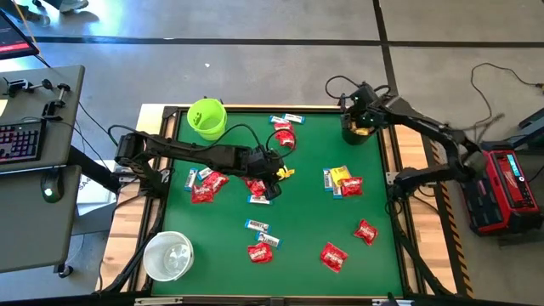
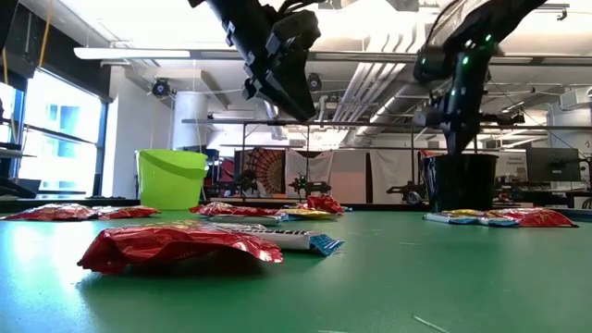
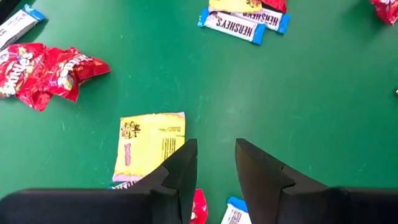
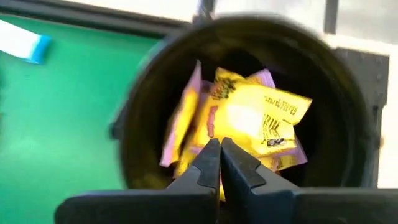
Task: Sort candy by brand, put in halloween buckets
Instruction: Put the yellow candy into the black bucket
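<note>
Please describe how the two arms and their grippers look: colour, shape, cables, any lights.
Both arms are black, jointed, with thin black cables looping along them. The left gripper has two dark wedge-shaped fingers. The right gripper has the same tapered black fingers. In the low view, small green lights glow on one arm.

Bare green tabletop (image 1: 310, 217) lies open mid-field; scattered candy clusters (image 1: 206, 185) crowd the left, and the left arm (image 1: 195, 153) spans above them.

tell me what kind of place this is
Probably a robotics lab or workshop: exposed ceiling ducts, a keyboard on a side desk, and a green table framed for two robot arms.
</note>
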`<state>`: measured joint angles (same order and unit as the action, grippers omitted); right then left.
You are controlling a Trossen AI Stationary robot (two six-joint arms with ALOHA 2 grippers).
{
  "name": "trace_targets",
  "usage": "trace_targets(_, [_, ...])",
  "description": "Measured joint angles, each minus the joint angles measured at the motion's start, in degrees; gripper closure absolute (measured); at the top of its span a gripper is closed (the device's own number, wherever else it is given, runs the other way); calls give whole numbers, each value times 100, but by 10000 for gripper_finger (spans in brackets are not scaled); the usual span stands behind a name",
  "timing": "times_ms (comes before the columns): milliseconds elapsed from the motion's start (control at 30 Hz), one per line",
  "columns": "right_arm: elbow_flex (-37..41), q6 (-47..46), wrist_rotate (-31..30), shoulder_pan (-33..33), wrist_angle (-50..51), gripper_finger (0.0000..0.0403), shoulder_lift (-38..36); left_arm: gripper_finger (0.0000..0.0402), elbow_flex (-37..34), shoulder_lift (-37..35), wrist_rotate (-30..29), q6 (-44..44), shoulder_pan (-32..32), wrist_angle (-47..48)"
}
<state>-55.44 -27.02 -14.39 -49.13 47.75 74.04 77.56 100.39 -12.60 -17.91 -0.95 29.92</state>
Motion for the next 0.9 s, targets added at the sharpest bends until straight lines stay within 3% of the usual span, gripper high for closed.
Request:
trace_targets(167, [0, 136, -55, 473, -1, 403, -954, 262, 0, 131, -55, 98, -7, 32])
trace_targets(433, [0, -159, -548, 1902, 50, 403, -2108, 192, 0, 625, -422, 326, -28, -144])
trace_targets(667, [0, -571, -1372, 3053, 132, 403, -2466, 174, -2, 1181, -1011, 361, -28, -434])
trace_targets(900, [0, -752, -1902, 3702, 144, 403, -2432, 174, -2, 1569, -1176, 359, -20, -689])
